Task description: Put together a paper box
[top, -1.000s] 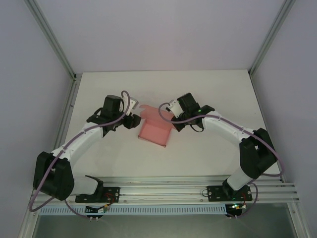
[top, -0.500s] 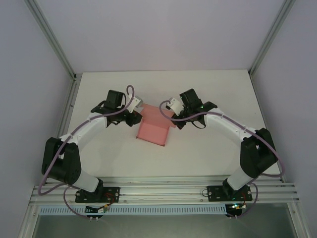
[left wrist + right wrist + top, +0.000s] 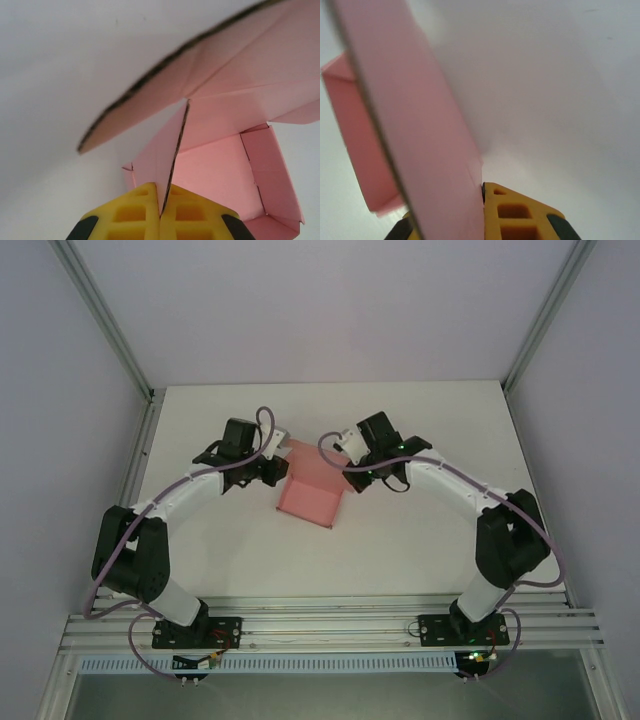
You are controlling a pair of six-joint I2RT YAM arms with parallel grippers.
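Note:
The pink paper box (image 3: 312,494) lies partly folded at the middle of the white table, its walls raised. My left gripper (image 3: 277,466) is shut on the box's left flap; in the left wrist view the thin pink flap (image 3: 172,165) stands edge-on, pinched between the yellow fingers (image 3: 132,215), with the box's floor (image 3: 220,175) beyond. My right gripper (image 3: 350,468) is shut on the box's right flap. In the right wrist view that pink flap (image 3: 430,150) runs up from the jaws and hides the left finger, while the right yellow finger (image 3: 520,212) presses against it.
The white table (image 3: 400,540) is bounded by grey walls and metal frame posts (image 3: 135,370) at the back corners. The arms' bases sit on a rail (image 3: 330,625) along the near edge.
My left gripper has moved right and back to the box's left flap and closed on it. The right gripper kept its grip and shifted slightly back with the box.

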